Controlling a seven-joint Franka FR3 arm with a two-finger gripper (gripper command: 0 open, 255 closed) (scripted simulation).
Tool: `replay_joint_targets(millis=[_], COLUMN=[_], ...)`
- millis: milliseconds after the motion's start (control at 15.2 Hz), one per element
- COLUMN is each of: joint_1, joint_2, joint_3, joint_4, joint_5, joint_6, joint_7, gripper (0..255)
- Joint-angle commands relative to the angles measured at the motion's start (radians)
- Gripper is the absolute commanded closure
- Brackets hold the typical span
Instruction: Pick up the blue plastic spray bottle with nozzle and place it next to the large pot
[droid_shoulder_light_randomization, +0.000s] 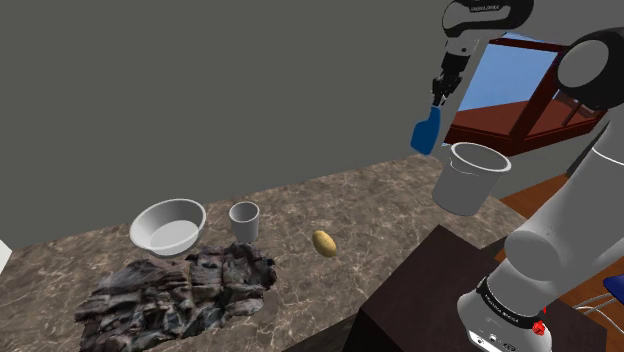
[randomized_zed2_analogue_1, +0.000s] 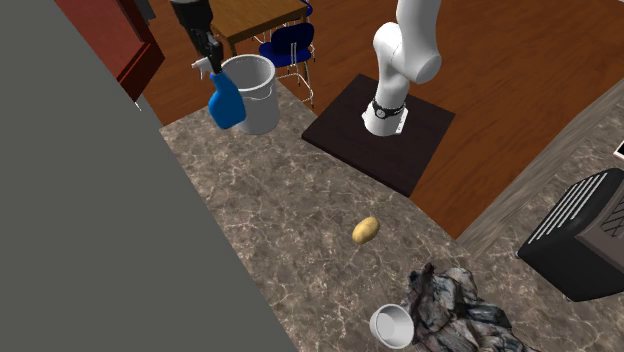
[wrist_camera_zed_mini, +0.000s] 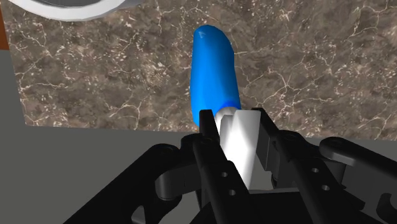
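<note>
Hanging below the gripper (droid_shoulder_light_randomization: 438, 100), the blue spray bottle (droid_shoulder_light_randomization: 425, 133) is clamped at its top.

the fingers (wrist_camera_zed_mini: 208, 153) clasp the white nozzle (wrist_camera_zed_mini: 240, 143) of the blue spray bottle (wrist_camera_zed_mini: 215, 76) over the marbled counter (wrist_camera_zed_mini: 318, 63)

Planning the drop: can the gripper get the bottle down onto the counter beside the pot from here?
Probably yes. The gripper, shut on the spray bottle, hangs over bare counter just beside the pot, with nothing between bottle and counter.
</note>
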Motion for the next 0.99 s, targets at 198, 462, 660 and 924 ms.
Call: replay_joint_targets(millis=[198,462,660,924], joint_1=[0.002,0.003,0.003,0.003], joint_2=[-0.004,-0.003,0.000,0.007], joint_3=[0.002,0.002,0.002,0.002], joint_4=[-0.074,-0.127,-0.163,-0.208], joint_5=[-0.001,0.000,0.001,0.003], joint_6=[0.071,0.124,0.164,0.216], joint_7=[0.003,0.002,0.002,0.000], gripper=[255,255,255,255])
